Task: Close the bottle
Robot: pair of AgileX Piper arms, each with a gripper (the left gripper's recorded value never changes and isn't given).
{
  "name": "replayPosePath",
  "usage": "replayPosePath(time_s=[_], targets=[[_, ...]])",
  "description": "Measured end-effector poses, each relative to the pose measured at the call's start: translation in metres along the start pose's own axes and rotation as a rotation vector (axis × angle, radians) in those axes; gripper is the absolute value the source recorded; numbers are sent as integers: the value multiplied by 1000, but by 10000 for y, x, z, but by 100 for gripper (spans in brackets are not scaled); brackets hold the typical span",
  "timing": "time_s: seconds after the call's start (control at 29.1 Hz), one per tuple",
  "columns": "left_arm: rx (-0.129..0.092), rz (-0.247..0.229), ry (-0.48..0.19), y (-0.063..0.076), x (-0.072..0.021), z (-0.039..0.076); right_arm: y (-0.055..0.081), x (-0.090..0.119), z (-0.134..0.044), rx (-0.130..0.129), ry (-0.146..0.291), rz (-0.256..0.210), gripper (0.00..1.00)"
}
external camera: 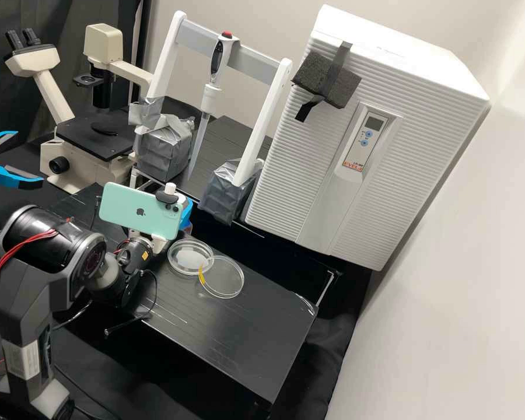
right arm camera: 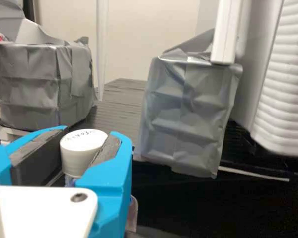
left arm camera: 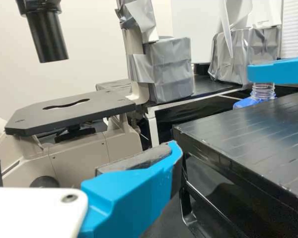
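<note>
Blue fingers of the left gripper stand spread apart at the far left, beside a beige microscope. Further right, the right gripper pinches a small white round cap directly over the clear threaded plastic bottle neck. That arm's mint-green phone blocks the bottle from above. Just beside lie two clear petri dishes, in front of a white ribbed cabinet.

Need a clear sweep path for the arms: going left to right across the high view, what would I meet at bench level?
left gripper → microscope → mint phone → petri dishes → white ribbed cabinet
</note>
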Motion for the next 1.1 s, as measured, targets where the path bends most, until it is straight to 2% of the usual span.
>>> replayPosePath(time_s=[0.27, 0.58, 0.62, 1.1], targets=[[3, 5, -10, 14, 48, -3, -19, -28, 23, 1, -11, -8, 0], [1, 1, -11, 5, 52, -2, -20, -29, 24, 1, -11, -8, 0], [1, 1, -11, 5, 52, -2, -20, -29, 24, 1, -11, -8, 100], [2, 3, -11, 9, 55, -3, -42, -28, 27, -1, -24, -23, 100]])
